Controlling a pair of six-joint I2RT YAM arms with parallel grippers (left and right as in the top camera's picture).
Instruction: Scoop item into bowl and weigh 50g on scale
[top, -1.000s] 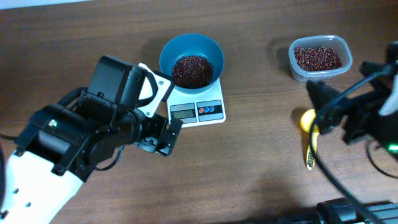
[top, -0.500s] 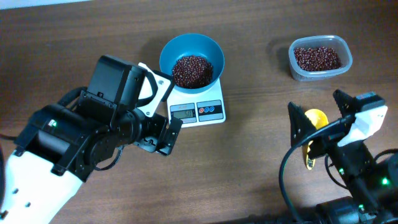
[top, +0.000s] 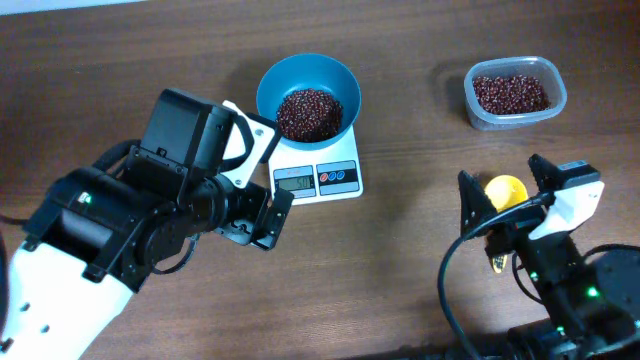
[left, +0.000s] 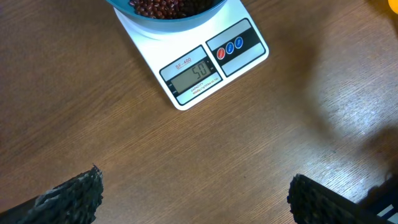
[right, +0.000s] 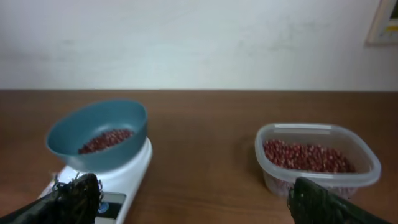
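Brown wood-grain tabletop (top: 400, 260) all round, with a plain pale wall (right: 186, 37) behind it in the right wrist view. From where I'm sitting, the teal bowl (top: 308, 80) is parked on the white scale (top: 340, 185), overhanging its back half. There's a heap of dark red-brown beans (top: 308, 113) in the bottom of it. Left wrist cam looks straight down at the scale's display (left: 194, 73), which reads 50, with the red and blue buttons (left: 230, 47) just beside it.

Over on the right side of the table, well apart from the scale, is the clear tub (top: 515, 93) with more of the same beans in it.

Left gripper (left: 194, 186) hovers over bare table just in front of the scale, fingers spread wide with nothing between them. Right gripper (right: 193, 190) is also wide apart and empty, pointing level across the table toward bowl and tub.

From overhead the yellow scoop (top: 505, 188) lies on the table under that gripper, its round end showing between the two fingers. The arm hides most of the handle, and I can't tell whether anything touches it.
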